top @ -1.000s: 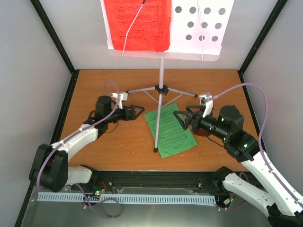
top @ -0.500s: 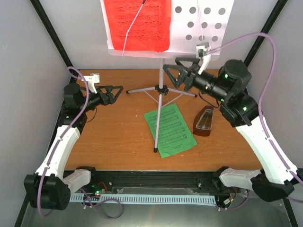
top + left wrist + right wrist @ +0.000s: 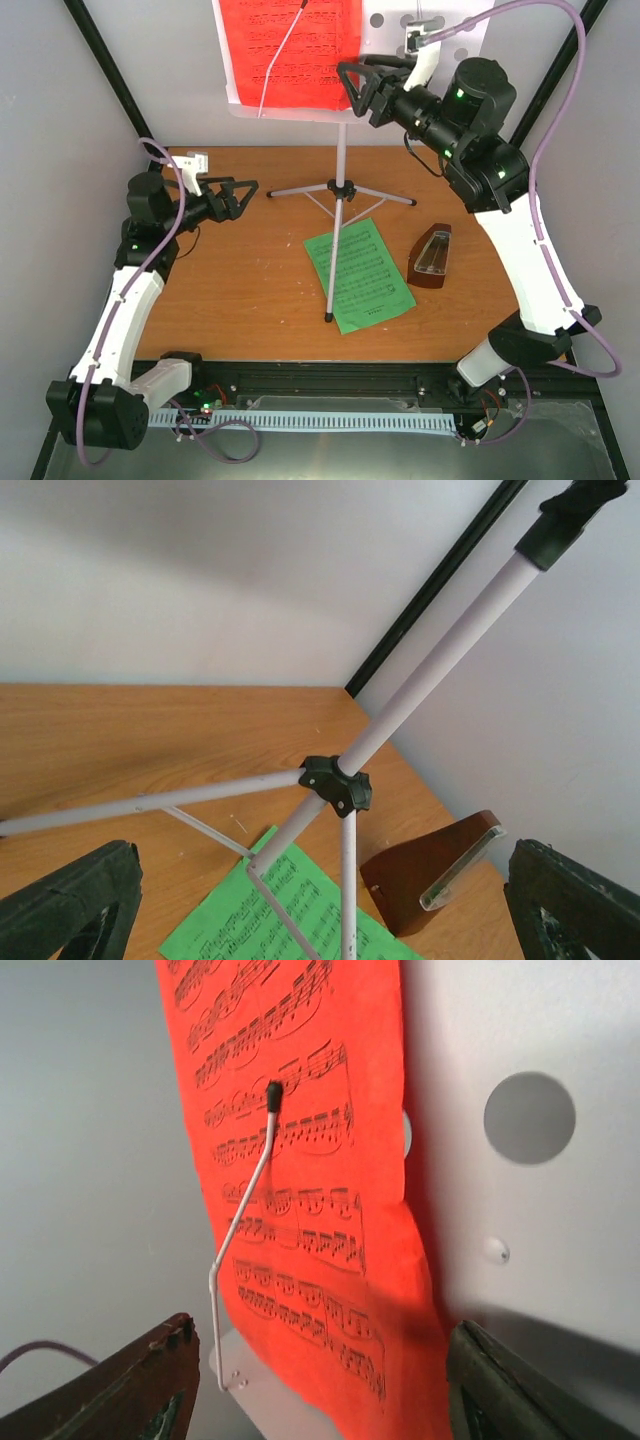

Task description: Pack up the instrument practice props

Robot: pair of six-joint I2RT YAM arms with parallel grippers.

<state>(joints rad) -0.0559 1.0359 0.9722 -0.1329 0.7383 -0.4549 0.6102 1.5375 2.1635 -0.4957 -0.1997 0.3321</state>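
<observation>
**Right gripper** (image 3: 351, 88): jaws were parted and grasped nothing. In the right wrist view the two fingers (image 3: 130, 1390) stood wide on either side of the lower part of the red music sheet (image 3: 300, 1160). I could not tell whether either finger touched the paper. The gripper was raised well above the table (image 3: 250, 290), level with the stand's perforated tray (image 3: 560, 1210).

**Red sheet:** it lay against the left half of the tray face, with a thin white wire retainer (image 3: 245, 1220) across it. The wire's black tip rested on the printed staves.

**Left gripper** (image 3: 238, 196): jaws were fully released and empty. It hung high over the far left of the table, pointed toward the silver tripod stand (image 3: 340, 170) but apart from it. The left wrist view showed the black leg hub (image 3: 337, 785) ahead, between the fingers.

**Green music sheet** (image 3: 360, 275): it lay flat on the table, under the stand's near leg.

**Metronome** (image 3: 430, 258): dark brown with a clear cover, it was on the table just right of the green sheet and clear of both grippers.
</observation>
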